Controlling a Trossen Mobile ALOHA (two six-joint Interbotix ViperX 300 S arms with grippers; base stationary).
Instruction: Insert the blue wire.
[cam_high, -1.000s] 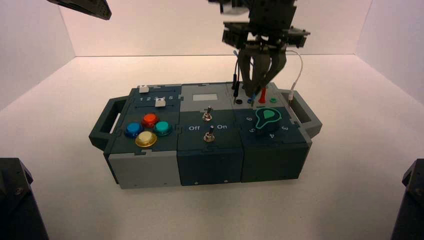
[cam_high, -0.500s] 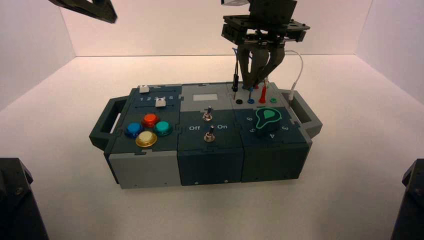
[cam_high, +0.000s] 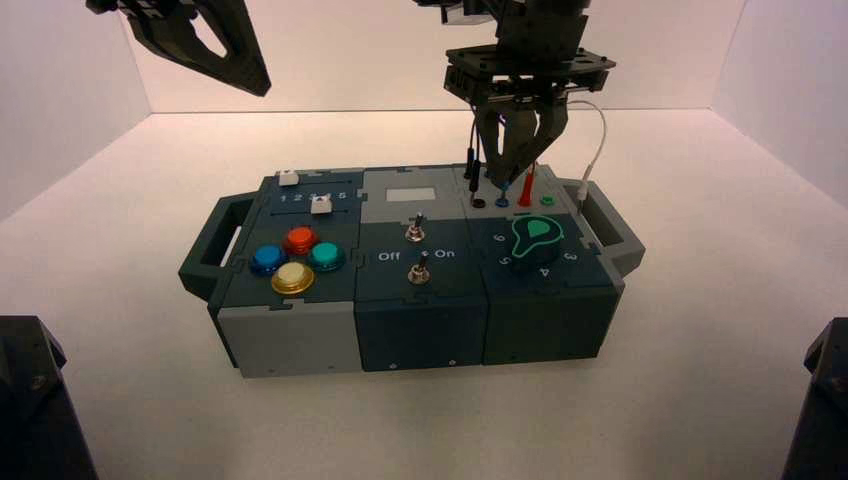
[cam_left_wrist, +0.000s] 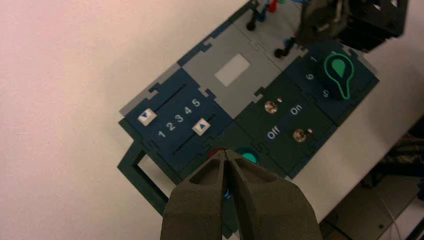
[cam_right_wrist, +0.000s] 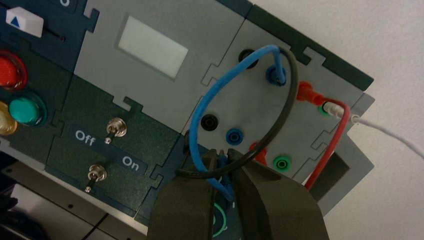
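My right gripper (cam_high: 512, 170) hangs over the socket panel at the box's back right and is shut on one plug of the blue wire (cam_right_wrist: 200, 115). In the right wrist view its fingertips (cam_right_wrist: 222, 154) pinch the slim blue plug just short of the open blue socket (cam_right_wrist: 234, 136). The wire's other plug sits in the far blue socket (cam_right_wrist: 274, 75). A black wire (cam_right_wrist: 285, 120) loops across the fingers. My left gripper (cam_high: 258, 88) is shut and empty, high above the box's left end, over the round buttons (cam_left_wrist: 226, 152).
The grey socket panel also has a black socket (cam_right_wrist: 209, 122), a green socket (cam_right_wrist: 281, 162) and a red wire (cam_right_wrist: 336, 135) with a red plug (cam_right_wrist: 310, 94). A white wire (cam_high: 597, 150) rises at the box's right handle. The green knob (cam_high: 535, 232) and two toggle switches (cam_high: 417, 250) lie in front.
My left gripper has come down and to the right into the high view. My right gripper has shifted a little sideways with the blue plug.
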